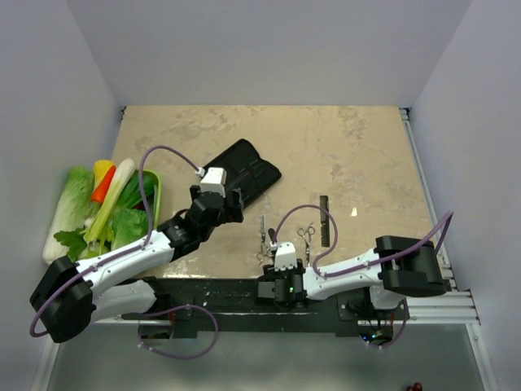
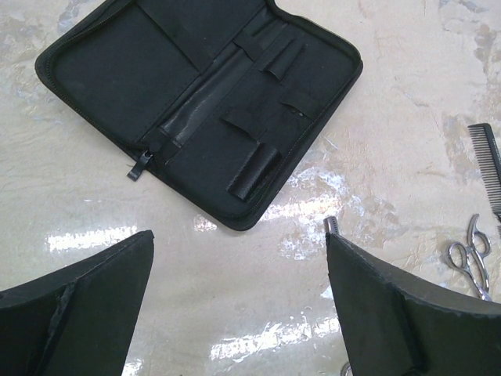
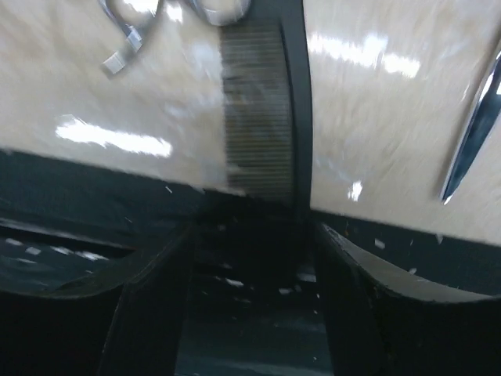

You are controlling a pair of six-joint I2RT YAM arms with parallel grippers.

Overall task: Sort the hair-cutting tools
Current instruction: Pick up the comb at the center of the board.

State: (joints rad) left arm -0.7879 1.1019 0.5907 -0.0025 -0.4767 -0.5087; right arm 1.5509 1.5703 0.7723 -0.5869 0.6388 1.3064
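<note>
Dark fingers (image 3: 407, 313) of the right gripper (image 3: 252, 235) fill the foot of the right wrist view. They stand apart, one on each side of a black comb (image 3: 262, 117), and clamp nothing. The comb's long axis runs straight away from the gripper, square to the line on which the fingers would meet. Its near end reaches the black base rail (image 3: 94, 204). Scissor rings (image 3: 125, 31) show to its left and a silver blade (image 3: 470, 133) lies off to one side. The case is out of this view.

From the left wrist, the left gripper (image 2: 239, 235) gapes wide and empty, just short of the open black case (image 2: 102, 70), whose strap slots face up. Well apart from the case, to its right, lie a second comb (image 2: 489, 160) and a pair of scissors (image 2: 470, 258).

From above, every tool lies to the right of the case and nearer the arm bases than it. The right arm is folded low over them, while the left arm reaches toward the case.

So the right arm is much the nearer to the tools. With the comb lined up between the fingers, a plain squeeze across its narrow width should take it. The carry would then go leftward and away, toward the case.
</note>
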